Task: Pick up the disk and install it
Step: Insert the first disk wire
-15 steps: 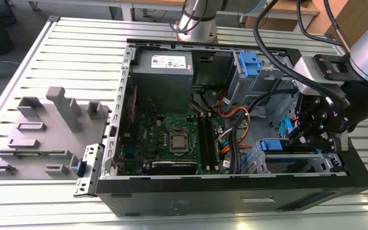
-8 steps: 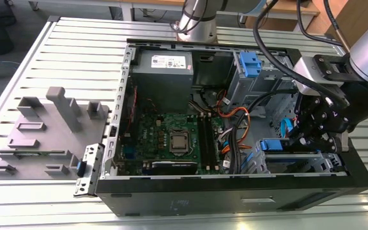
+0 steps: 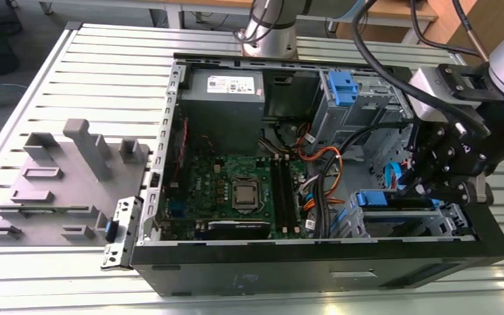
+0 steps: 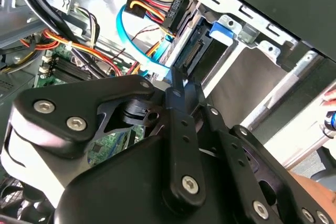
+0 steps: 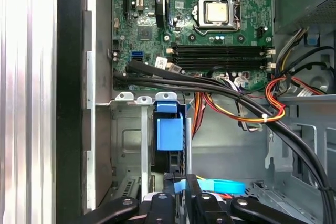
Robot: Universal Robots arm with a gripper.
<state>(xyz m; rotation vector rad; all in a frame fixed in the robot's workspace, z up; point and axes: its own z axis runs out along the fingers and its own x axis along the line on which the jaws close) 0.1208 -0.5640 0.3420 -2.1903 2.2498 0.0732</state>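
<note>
Although the disk (image 5: pixel 169 135) already stands on edge in the drive cage (image 5: pixel 126 129) at the open case's front corner, its blue tab sticks up above the cage rim, so I judge the install step is in hand and seating is not finished. The gripper (image 5: pixel 178 195) hangs just above the cage, right over the disk's near end. In both wrist views its fingers (image 4: pixel 176 90) look pressed close together around a thin edge there, but I cannot tell whether they pinch the disk or merely touch it. A blue data cable (image 4: pixel 137 51) loops just beside the cage, so any further push calls for a straight line down the cage without snagging that cable. In the exterior view the arm reaches over the case (image 3: pixel 234 272) wall, wrist pointing down into the cage.
</note>
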